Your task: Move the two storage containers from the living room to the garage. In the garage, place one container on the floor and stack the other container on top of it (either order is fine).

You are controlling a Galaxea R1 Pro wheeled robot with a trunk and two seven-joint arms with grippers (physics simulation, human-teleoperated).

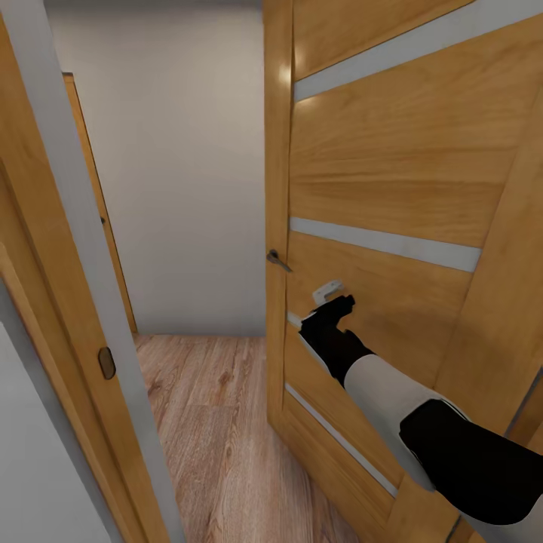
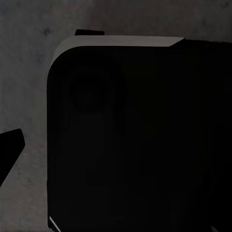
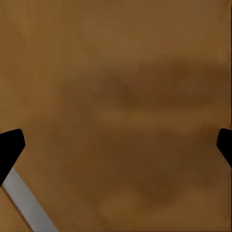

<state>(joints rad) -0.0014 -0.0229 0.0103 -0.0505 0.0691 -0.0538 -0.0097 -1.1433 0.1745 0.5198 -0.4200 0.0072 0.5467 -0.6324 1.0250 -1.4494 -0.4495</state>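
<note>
You are standing in a doorway, with an open wooden door (image 1: 392,188) swung in close beside your right arm (image 1: 422,415). The door is honey-coloured with pale glass strips (image 1: 385,243) set across it and a dark lever handle (image 1: 277,260) on its free edge. Your right gripper (image 1: 332,298) is held in front of the door face, just right of the handle and a little below it, between two of the glass strips. In the right wrist view the two dark fingertips (image 3: 10,150) sit far apart at the edges of the picture, so the jaws are released and hold nothing; the door's wood lies right in front of them, and one glass strip (image 3: 26,203) runs past the nearer fingertip.

On the left, across the open doorway from your arm, the wooden door frame (image 1: 90,362) with its grey edge and a small dark strike plate (image 1: 106,363) stands close. Past the door, light wood-plank flooring (image 1: 211,422) runs up to a plain pale wall (image 1: 173,166).

In the left wrist view one dark fingertip (image 2: 9,150) of your left gripper shows beside a big black rounded body (image 2: 135,140) with a pale upper edge, over a mottled grey surface (image 2: 29,58); you cannot tell how those jaws stand.

The door hides whatever lies behind it, and where the two storage containers are cannot be told from here.
</note>
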